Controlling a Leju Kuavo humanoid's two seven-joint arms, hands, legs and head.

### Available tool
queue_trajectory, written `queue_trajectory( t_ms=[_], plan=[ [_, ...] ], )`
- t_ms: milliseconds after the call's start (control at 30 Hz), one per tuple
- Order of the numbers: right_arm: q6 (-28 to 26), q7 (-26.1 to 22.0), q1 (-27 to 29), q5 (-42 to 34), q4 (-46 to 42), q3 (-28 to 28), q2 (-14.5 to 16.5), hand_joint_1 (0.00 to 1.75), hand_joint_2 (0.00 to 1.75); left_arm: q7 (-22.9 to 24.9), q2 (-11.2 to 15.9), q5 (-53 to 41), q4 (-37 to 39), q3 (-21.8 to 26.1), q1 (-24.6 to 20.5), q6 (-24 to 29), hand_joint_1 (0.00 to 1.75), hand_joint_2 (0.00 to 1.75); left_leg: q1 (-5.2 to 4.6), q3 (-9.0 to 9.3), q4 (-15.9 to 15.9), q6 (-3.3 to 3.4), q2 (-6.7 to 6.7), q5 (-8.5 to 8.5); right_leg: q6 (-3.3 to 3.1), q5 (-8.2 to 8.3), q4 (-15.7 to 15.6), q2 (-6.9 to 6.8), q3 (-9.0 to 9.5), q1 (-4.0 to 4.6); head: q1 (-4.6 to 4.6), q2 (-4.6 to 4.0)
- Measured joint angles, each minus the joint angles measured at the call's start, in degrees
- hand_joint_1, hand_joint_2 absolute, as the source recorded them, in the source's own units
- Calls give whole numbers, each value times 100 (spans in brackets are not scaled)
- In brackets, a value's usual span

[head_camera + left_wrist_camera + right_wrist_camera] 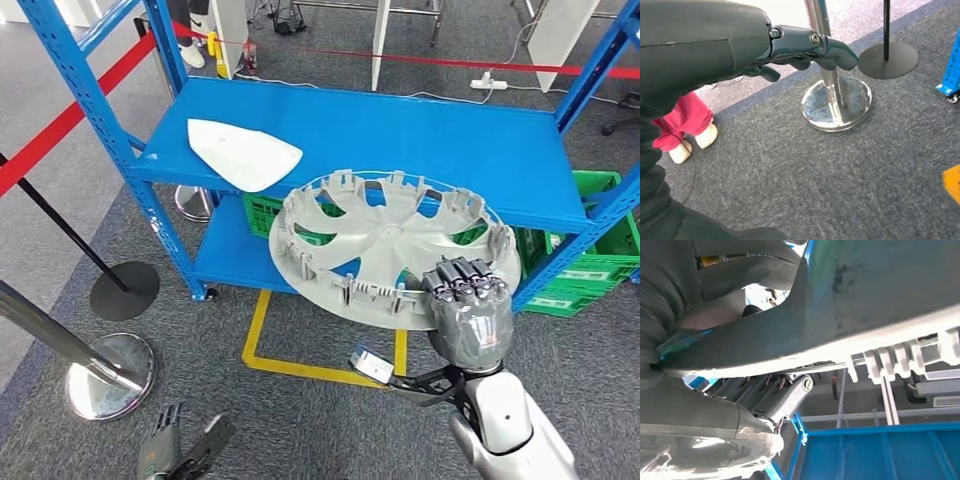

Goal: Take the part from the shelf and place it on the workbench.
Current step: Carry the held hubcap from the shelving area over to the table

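The right hand (468, 300) is gripping the rim of the round grey plastic wheel cover (377, 245) in front of the blue metal shelf (423, 140). The left hand (806, 47) is hanging empty with fingers loosely apart over grey carpet (798, 170); its wrist view is revealing a chrome stanchion base (836, 102).

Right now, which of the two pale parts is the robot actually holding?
The round spoked wheel cover, gripped at its near rim by the right robot hand. The other, a flat white triangular panel, lies untouched on the blue shelf.

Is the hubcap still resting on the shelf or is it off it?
Off it. The right hand grips the hubcap by its near rim and holds it tilted in the air in front of the blue shelf.
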Motion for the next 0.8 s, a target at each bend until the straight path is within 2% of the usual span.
queue_trajectory(
  t_ms=[33,67,100,133,167,200,233,267,300,333,367,400,433,467,500,533,567,600,633,667,700,733,800],
  plan=[
    [0,4,1,3,0,-1,0,175,175,1,-1,-2,-2,3,1,0,0,175,-3,-75,7,-6,2,57,-3,132,-7,0,126,0,-1,-1],
    [0,9,1,9,0,-1,0,175,175,1,-2,-4,-3,7,0,0,0,175,-3,-148,14,-14,2,114,-11,308,-209,0,342,0,0,-1],
    [0,16,0,21,0,-4,0,175,175,0,-3,-7,-6,10,1,0,0,175,-4,-214,23,-31,0,172,-24,405,-590,1,639,0,0,-1],
    [0,26,-4,40,-1,-9,0,175,175,-3,-7,-13,-15,13,3,1,0,175,-11,-276,35,-54,-3,228,-36,404,-1067,4,976,6,-2,-1],
    [0,39,-7,59,0,-17,-1,175,175,-7,-10,-21,-28,20,5,1,0,175,-16,-324,41,-82,-7,288,-54,342,-1460,5,1229,15,-8,-1],
    [0,55,-10,78,1,-26,-1,175,175,-11,-15,-33,-42,28,8,2,0,175,-18,-359,42,-113,-9,345,-72,257,-1739,10,1376,28,-9,-1],
    [0,68,-8,89,1,-35,-3,175,175,-9,-20,-49,-52,35,12,2,0,175,-18,-384,37,-146,-10,396,-96,226,-1854,14,1410,44,-14,-1],
    [0,77,-5,92,2,-42,-4,175,175,-4,-24,-66,-60,41,20,2,0,175,-10,-401,28,-181,-10,436,-142,254,-1847,13,1351,42,-15,-1],
    [0,83,-3,94,2,-45,-5,175,175,3,-27,-81,-64,45,32,2,0,175,0,-425,46,-220,-9,403,-191,297,-1844,9,1313,37,-14,-1],
    [0,84,0,94,2,-48,-7,175,175,10,-29,-93,-68,47,44,2,0,175,6,-467,134,-261,-8,271,-244,350,-1845,3,1281,27,-24,-1],
    [0,85,0,94,2,-48,-7,175,175,14,-29,-101,-72,50,51,2,0,175,14,-538,336,-299,-8,40,-288,413,-1849,-2,1242,13,-31,-1],
    [0,85,2,94,2,-48,-7,175,175,16,-30,-107,-75,53,54,2,0,175,22,-643,667,-335,-7,-256,-311,474,-1846,-5,1190,11,-40,-1],
    [0,80,4,94,2,-51,-8,175,175,18,-31,-115,-78,61,54,2,0,175,30,-760,1072,-362,-7,-522,-320,535,-1842,-5,1116,10,-46,-1],
    [0,65,7,94,2,-61,-13,175,175,21,-31,-131,-81,73,54,2,0,175,38,-854,1450,-382,-7,-688,-320,591,-1837,-6,1045,9,-47,-1],
    [0,36,10,94,2,-79,-22,175,175,25,-31,-149,-84,89,56,2,0,175,44,-882,1697,-393,-7,-723,-314,641,-1833,-9,976,8,-46,-1],
    [0,-2,12,94,2,-107,-36,175,175,30,-31,-167,-87,106,57,2,0,175,48,-801,1718,-397,-6,-638,-301,686,-1826,-12,912,5,-46,-1],
    [0,-36,14,94,2,-141,-51,175,175,34,-31,-186,-91,122,58,2,0,175,54,-615,1526,-397,-5,-499,-284,724,-1818,-17,857,-1,-46,-1],
    [0,-70,14,94,1,-179,-63,175,175,36,-32,-199,-99,133,58,2,0,175,59,-334,1159,-399,29,-367,-264,755,-1808,-30,813,-5,-47,-1],
    [0,-99,15,94,-2,-221,-73,175,175,36,-35,-211,-108,140,52,2,0,175,55,-35,729,-400,81,-298,-243,777,-1790,-43,775,4,-54,-1],
    [0,-131,17,94,-4,-270,-80,175,175,37,-41,-220,-117,145,42,2,0,175,47,191,380,-378,128,-290,-217,799,-1773,-61,746,17,-58,-1],
    [0,-171,17,94,-7,-324,-85,175,175,37,-48,-228,-124,147,30,2,0,175,38,323,147,-347,166,-313,-188,821,-1758,-85,722,31,-64,0],
    [0,-216,18,94,-9,-376,-91,175,175,39,-55,-239,-128,149,23,2,0,175,24,351,52,-298,161,-337,-154,846,-1752,-109,701,41,-67,0],
    [0,-317,18,94,-9,-476,-96,175,175,47,-66,-266,-131,164,35,2,0,175,25,292,28,-175,98,-304,-86,856,-1735,-158,658,29,-67,0]
  ],
)
